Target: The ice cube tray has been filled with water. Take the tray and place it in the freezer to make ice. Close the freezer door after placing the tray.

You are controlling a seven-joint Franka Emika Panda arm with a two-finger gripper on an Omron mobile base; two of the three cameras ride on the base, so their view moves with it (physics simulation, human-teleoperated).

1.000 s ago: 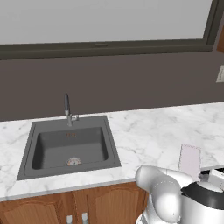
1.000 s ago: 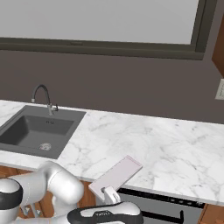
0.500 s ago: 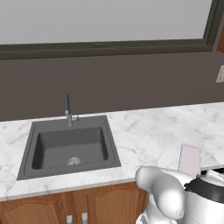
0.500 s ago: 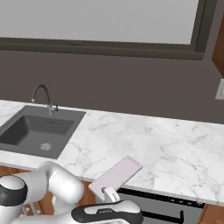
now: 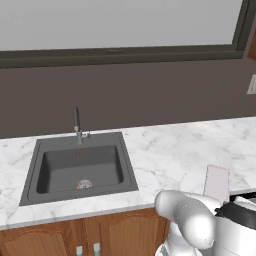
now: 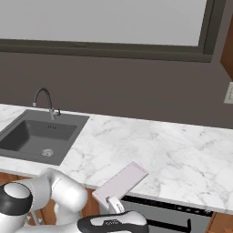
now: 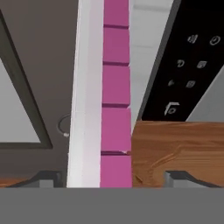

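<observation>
The ice cube tray (image 6: 121, 181) is a thin pale pinkish slab lying flat at the front edge of the marble counter (image 6: 173, 145), right of the sink; it also shows as the tray (image 5: 217, 182). In the hand view the tray (image 7: 114, 87) runs edge-on straight away from me, with pink cells along it. My gripper (image 7: 111, 177) straddles its near end. Both fingertips (image 7: 178, 176) stand a little clear of its sides, so the gripper is open. A pale finger (image 6: 114, 203) sits just below the tray's near end. The freezer and its door are out of view.
A dark sink (image 5: 80, 167) with a faucet (image 5: 76, 125) is set in the counter to the left. Below the counter edge are wooden cabinet fronts (image 5: 115, 235) and a black appliance control panel (image 7: 188, 65). A dark wall and a window (image 6: 104, 20) rise behind.
My arm's elbow has shifted slightly right in the right base view. The tray lies where it was.
</observation>
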